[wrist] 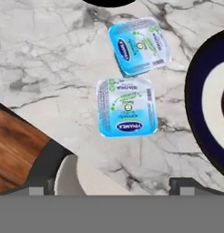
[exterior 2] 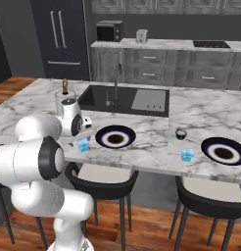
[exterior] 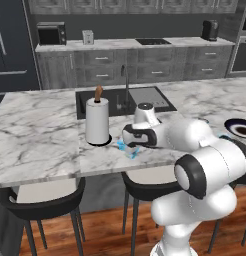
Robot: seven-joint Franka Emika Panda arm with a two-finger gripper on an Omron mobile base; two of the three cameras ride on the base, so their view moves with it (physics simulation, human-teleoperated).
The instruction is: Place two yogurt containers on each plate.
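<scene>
Two small light-blue yogurt cups with whitish printed foil lids sit on the white marble worktop [wrist: 50, 73] near its front edge, corners almost touching: near cup [wrist: 127, 107], far cup [wrist: 140, 45]. Dark navy plate with white ring [wrist: 200, 95] lies just beside them, nothing on it. A third cup [exterior 2: 187, 155] sits near the second navy plate [exterior 2: 223, 151]. Gripper [wrist: 111, 186] hovers over the pair, fingers spread fully, holding nothing. Cups look light, thin-walled, easily crushed, lid probably slick; I'd pinch the near one across its flat sides, gently, low on the body
</scene>
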